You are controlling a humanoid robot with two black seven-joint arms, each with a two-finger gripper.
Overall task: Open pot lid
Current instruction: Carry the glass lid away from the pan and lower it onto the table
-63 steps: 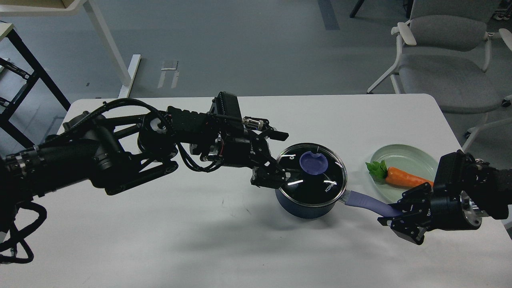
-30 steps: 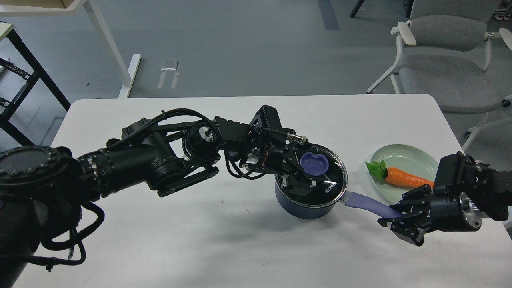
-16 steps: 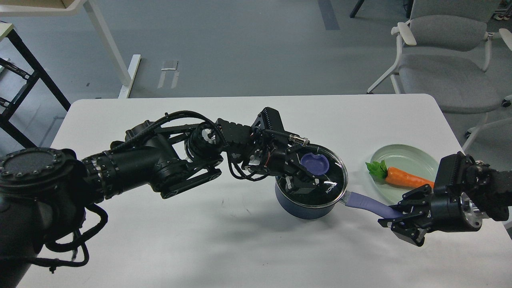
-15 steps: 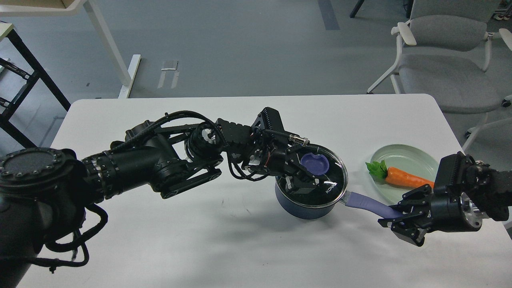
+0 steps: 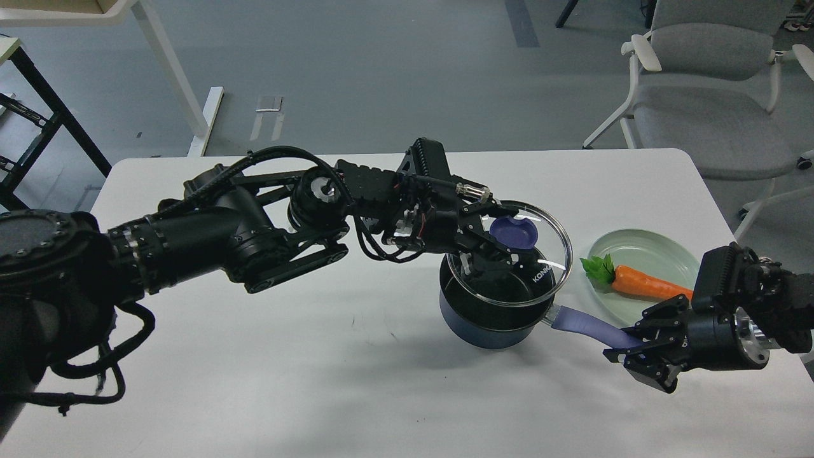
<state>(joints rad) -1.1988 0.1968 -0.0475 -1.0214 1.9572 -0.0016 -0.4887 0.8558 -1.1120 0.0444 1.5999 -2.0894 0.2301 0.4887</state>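
The dark navy pot (image 5: 478,327) stands on the white table (image 5: 318,381), its lavender handle (image 5: 582,324) pointing right. The clear glass lid (image 5: 547,245) with its blue-purple knob (image 5: 514,233) is lifted off the pot and tilted, hanging just above the rim. My left gripper (image 5: 502,238) is shut on the knob and holds the lid up. My right gripper (image 5: 629,350) is shut on the end of the pot handle.
A pale green plate (image 5: 661,251) with a carrot (image 5: 645,283) sits right of the pot, just behind my right gripper. A grey chair (image 5: 712,95) stands beyond the table's far right corner. A white table leg (image 5: 175,83) stands at the far left.
My left gripper closed on the knob and raised the lid up and right off the pot. The right gripper has kept still on the handle.
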